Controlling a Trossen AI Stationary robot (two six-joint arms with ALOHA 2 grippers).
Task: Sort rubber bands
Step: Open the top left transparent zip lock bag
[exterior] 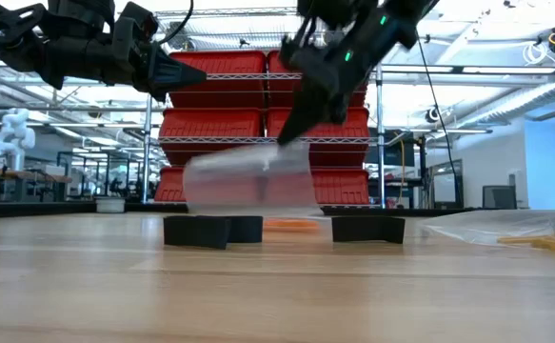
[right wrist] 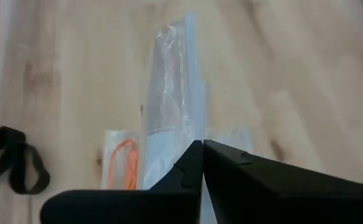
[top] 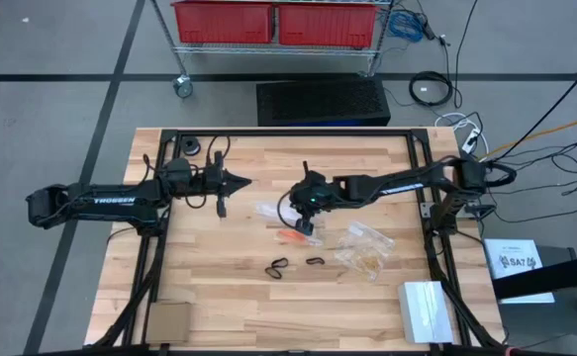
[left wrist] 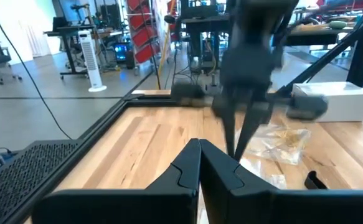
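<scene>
Three black rubber bands [top: 276, 267] [top: 315, 261] lie on the wooden table toward its near side. Orange rubber bands [top: 293, 237] lie in a small clear bag just under my right gripper [top: 305, 225]. That gripper is shut on another clear plastic bag [exterior: 248, 179], seen in the right wrist view as the bag [right wrist: 169, 106] reaching away from the fingers. Pale tan rubber bands sit in a third clear bag [top: 363, 247] to the right. My left gripper [top: 240, 183] hovers shut and level over the table's left half, touching nothing. My right gripper pinches the clear plastic bag by one edge [right wrist: 190, 134] between its two fingers [right wrist: 231, 174]. The fingers slant down from above, coming from the table's right. The bag hangs below the fingertips [exterior: 287, 133]; whether its lower edge touches the table I cannot tell.
A white box [top: 427, 309] stands at the near right corner and a cardboard piece [top: 167, 321] at the near left. A black frame [top: 268, 133] runs around the table. Bare wood lies between the two arms' bases at the near middle.
</scene>
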